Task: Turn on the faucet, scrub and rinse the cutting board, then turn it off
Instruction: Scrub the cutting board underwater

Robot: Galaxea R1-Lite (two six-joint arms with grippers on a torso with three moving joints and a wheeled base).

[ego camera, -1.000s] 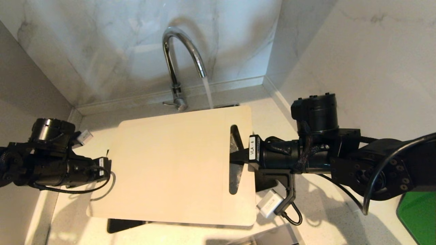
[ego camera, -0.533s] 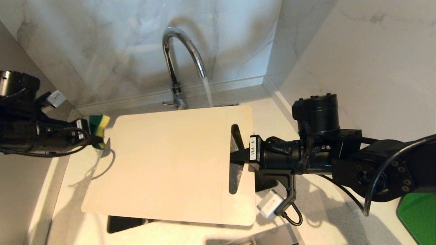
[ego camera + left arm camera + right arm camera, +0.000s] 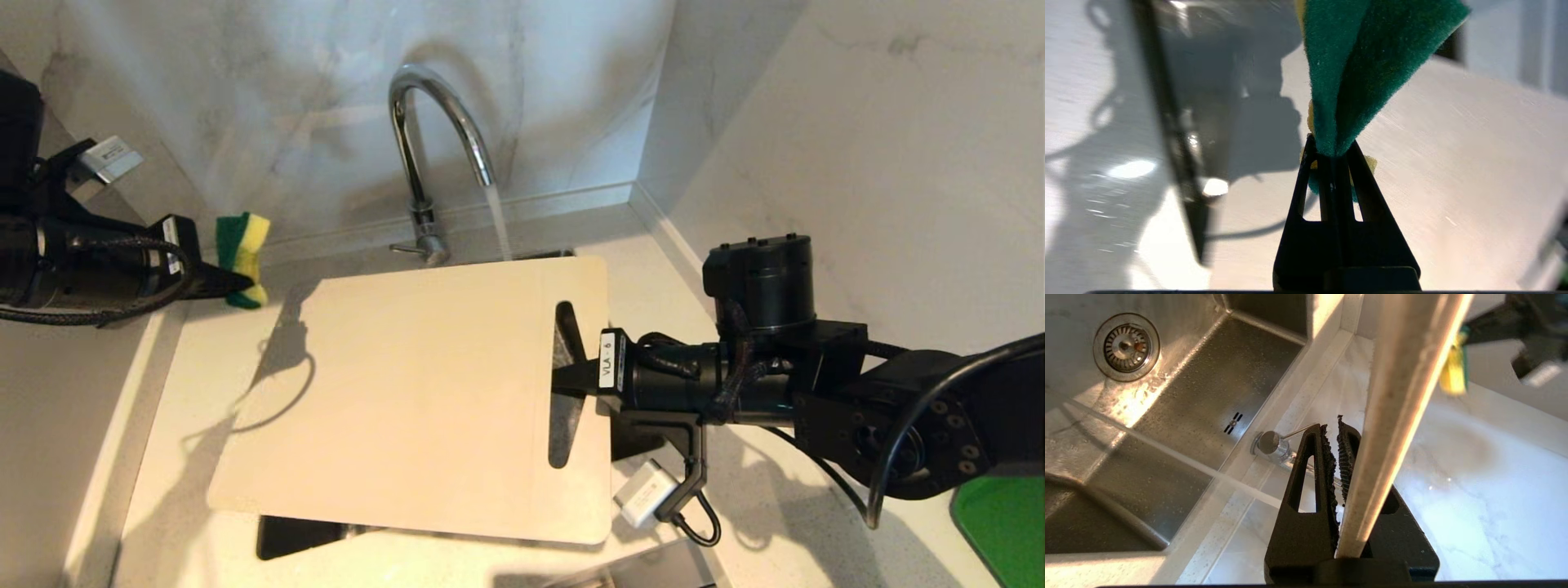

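One text can be read: a small white label [image 3: 606,363] on the wrist end of the right arm, right of the frame's centre in the head view, printed sideways with "VLA" and a single figure that looks like 6. A second white label [image 3: 170,245] sits on the left arm at the left edge of the frame, but its print is too small to make out. Neither wrist view shows any lettering.
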